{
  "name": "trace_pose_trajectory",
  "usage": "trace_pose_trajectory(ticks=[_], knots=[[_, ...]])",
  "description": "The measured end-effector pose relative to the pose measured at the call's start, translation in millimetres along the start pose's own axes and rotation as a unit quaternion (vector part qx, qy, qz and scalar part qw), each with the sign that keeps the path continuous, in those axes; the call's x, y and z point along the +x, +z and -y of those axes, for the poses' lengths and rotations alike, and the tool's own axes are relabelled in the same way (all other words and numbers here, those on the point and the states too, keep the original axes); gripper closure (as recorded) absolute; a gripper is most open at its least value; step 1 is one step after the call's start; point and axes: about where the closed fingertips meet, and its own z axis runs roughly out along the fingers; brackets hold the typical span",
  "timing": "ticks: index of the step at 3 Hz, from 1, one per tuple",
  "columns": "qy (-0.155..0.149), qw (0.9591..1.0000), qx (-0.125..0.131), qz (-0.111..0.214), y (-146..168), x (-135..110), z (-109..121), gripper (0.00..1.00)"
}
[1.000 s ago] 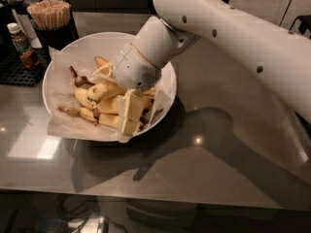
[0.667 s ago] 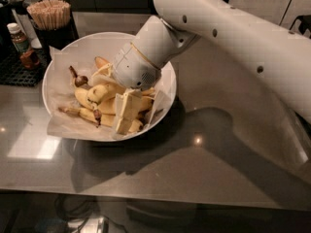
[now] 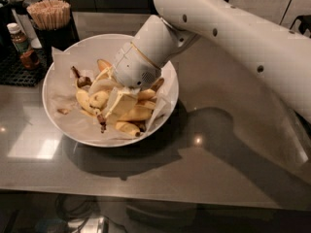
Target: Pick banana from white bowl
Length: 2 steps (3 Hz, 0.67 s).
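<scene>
The white bowl (image 3: pixel 62 57), lined with crinkled white paper, stands on the grey counter left of centre. Several yellow freckled bananas lie in it: one (image 3: pixel 135 113) in the middle, one (image 3: pixel 86 101) to its left, one (image 3: pixel 127 128) near the front rim. An orange-tinted banana (image 3: pixel 103 64) lies at the back. My gripper (image 3: pixel 112 108) reaches down from the upper right into the pile, touching the middle bananas. A dark banana stem (image 3: pixel 101 122) shows just below its tip. The white wrist (image 3: pixel 141 62) hides the bananas behind it.
A black holder of wooden stir sticks (image 3: pixel 51 14) and a brown sauce bottle (image 3: pixel 22 45) stand on a black mat (image 3: pixel 14 69) at the back left, close to the bowl. The grey counter (image 3: pixel 218 169) extends right and forward to its front edge.
The gripper has shifted slightly left and up within the bowl, and its tip looks narrower. The bananas around it have shifted a little. The bowl has moved slightly forward.
</scene>
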Motion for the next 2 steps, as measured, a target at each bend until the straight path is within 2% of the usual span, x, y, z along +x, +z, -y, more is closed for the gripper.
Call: trace_pose_trajectory(ticks=[1,2], knots=[[0.0,1.0,0.0,0.0,-0.1,-0.1,0.0,0.88],[0.0,1.0,0.0,0.0,-1.0,-1.0,0.1,1.0]])
